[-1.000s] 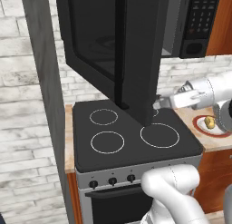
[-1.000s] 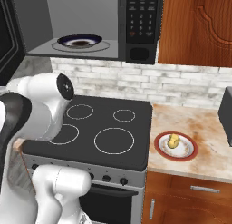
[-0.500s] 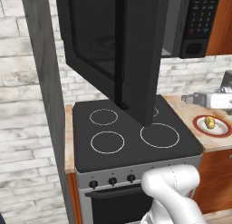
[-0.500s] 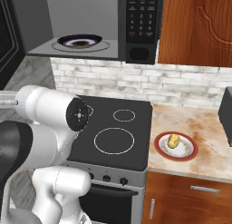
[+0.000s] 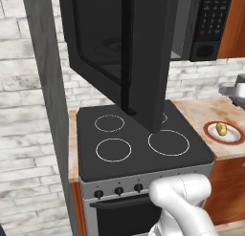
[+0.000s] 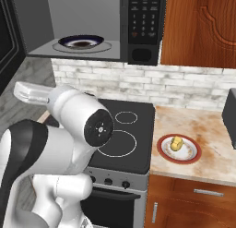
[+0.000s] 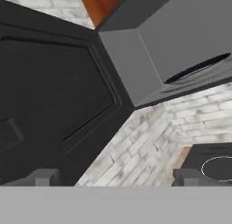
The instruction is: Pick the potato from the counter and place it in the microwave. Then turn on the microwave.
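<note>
Arm swings right since the earlier frame, toward the plate's side; gripper (image 7: 113,177) now faces the open microwave (image 6: 87,24) door, jaws wide, empty. Potato (image 6: 176,143) sits on the plate on the counter (image 6: 209,148). Nothing done yet: pick, place, switch-on all remain.

Arm (image 6: 78,125) swung right. Left base view: 1 s ago the hand hung over the stovetop's right rear corner, just beside the plate (image 5: 233,134); it has since left that spot. Right base view: the round joint cap (image 6: 98,127) has dropped and shifted right, now covering the left burners. End effector (image 7: 116,178) now faces the open microwave door (image 7: 50,96).
</note>
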